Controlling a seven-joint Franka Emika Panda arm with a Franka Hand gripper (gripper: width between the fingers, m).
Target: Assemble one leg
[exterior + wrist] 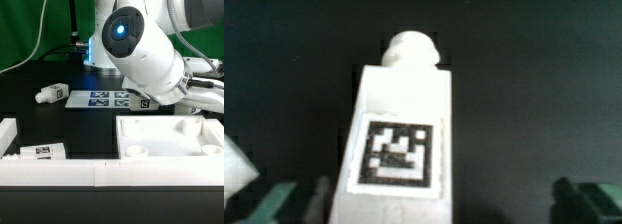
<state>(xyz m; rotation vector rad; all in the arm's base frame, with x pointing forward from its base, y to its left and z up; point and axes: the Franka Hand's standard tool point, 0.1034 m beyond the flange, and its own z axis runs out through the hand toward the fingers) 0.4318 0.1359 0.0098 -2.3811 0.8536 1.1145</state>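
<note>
Wrist view is basically all leg (397,120). It's a stubby white peg lying long-ways on the black table (526,90), with a square black-and-white tag facing the camera and its rounded nub pointing away from the gripper (438,192). The picture is a bit blurry.

The gripper is spread wide, wider than the leg. One of the dark fingers (281,198) sits near the leg's side and the other is well clear of it, with bare table in between. So the leg sits between the jaws but nothing is clamping it, and the gripper has hold of nothing as far as I can see.

In the exterior view the arm (150,55) hangs over the marker board (108,98) and covers its end on the exterior view's right. I can't see the gripper from there at all.

A loose leg (50,96) lies just beside the marker board's end on the exterior view's left, apart from it. Another leg (40,150) lies nearer the camera than the marker board, on the same side, up against the white rail (100,172). The big white tray (205,132) sits in front of the marker board toward the exterior view's right.

The close-up leg isn't one of those two.
</note>
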